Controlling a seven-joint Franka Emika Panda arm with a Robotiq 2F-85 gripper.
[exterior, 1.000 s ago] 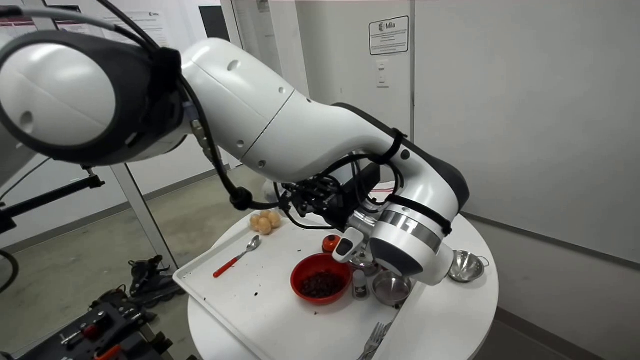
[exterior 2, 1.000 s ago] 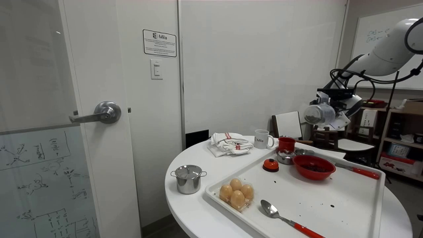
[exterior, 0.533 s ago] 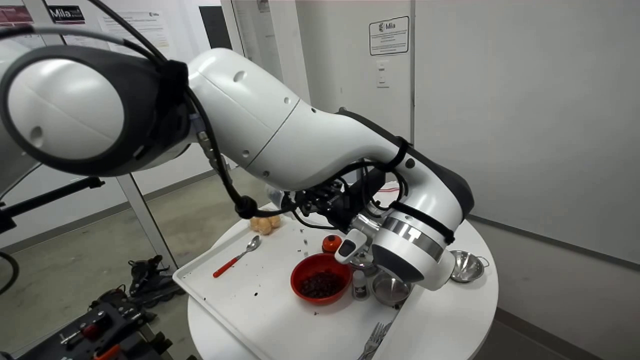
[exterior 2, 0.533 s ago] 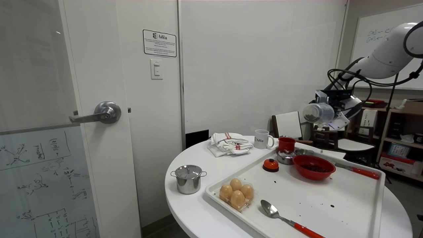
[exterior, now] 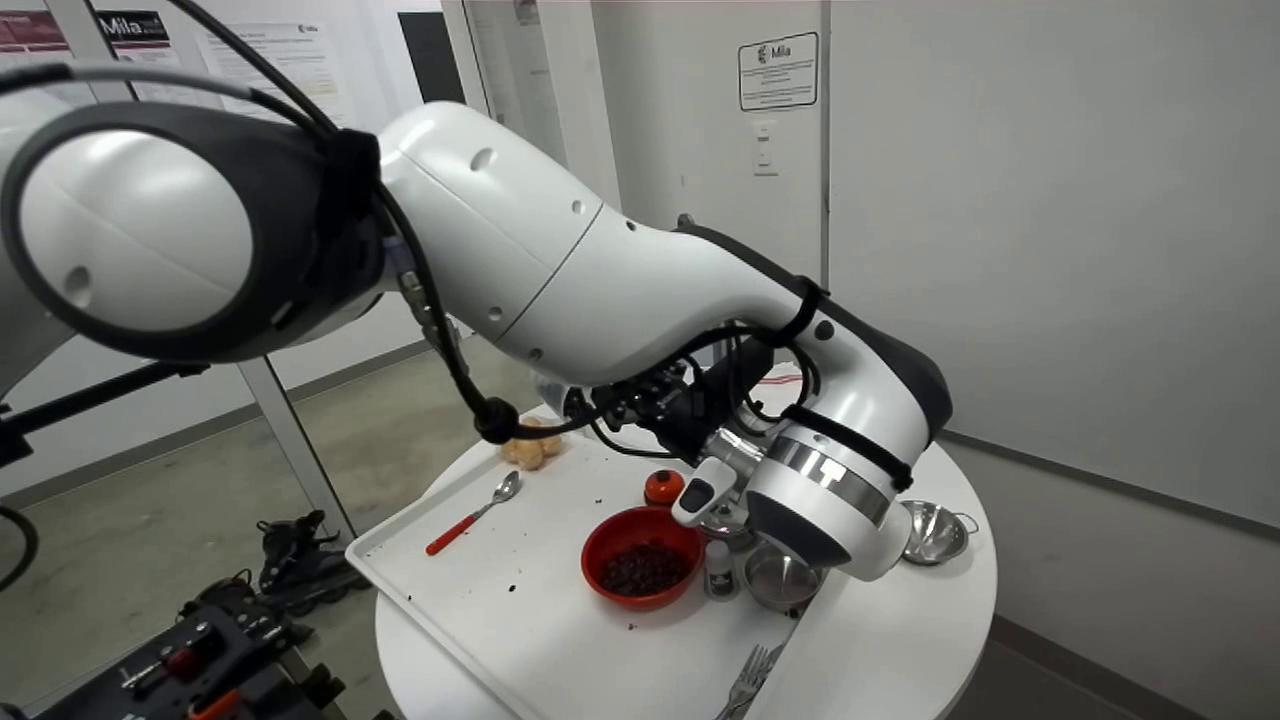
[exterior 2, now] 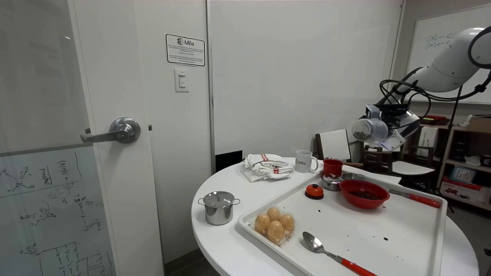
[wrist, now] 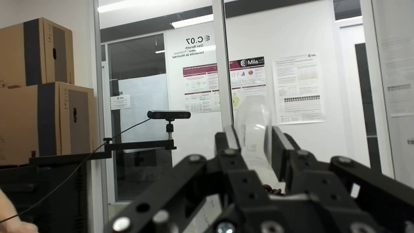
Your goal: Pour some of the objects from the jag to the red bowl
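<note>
Stretched across an exterior view: the white arm (exterior: pixel 610 270), angled downward. Underneath, a round white bench (exterior 2: pixel 226 245) and, on that, a rimmed white tray (exterior 2: pixel 337 222). Just outside the tray, folded white towels (exterior 2: pixel 268 167) with red stripes. On the tray, the red bowl (exterior 2: pixel 364 203), upright, with dark beans (exterior: pixel 645 570) spread over its bottom.

At the arm's end, the pincer (wrist: pixel 255 136), pinching a translucent part of the jag (exterior 2: pixel 370 130): held up on its side, higher than everything on the bench and apart from the red bowl, with a little dark content visible through the plastic. Round end turned outward in an exterior view, mouth or base: cannot tell.

Lying on the tray, a red-handled spoon (exterior 2: pixel 347 263), bowl end near four brown eggs (exterior 2: pixel 274 226) in clear plastic. Out on the bench, a steel pot (exterior 2: pixel 219 212) with two side handles. Next, a white mug (exterior 2: pixel 302 161) marked "Mila", just beside the towels, then a red cup (exterior 2: pixel 333 167) and, near the red bowl, a steel cup (exterior: pixel 783 580). Smaller, also on the tray, a round orange-red object (exterior 2: pixel 314 191) with a dark base. Just beside the red bowl, a little bottle (exterior: pixel 720 575). Smallest: stray dark beans (exterior 2: pixel 385 239) on the tray and, in the wrist view, reddish-brown beans (wrist: pixel 270 189).
</note>
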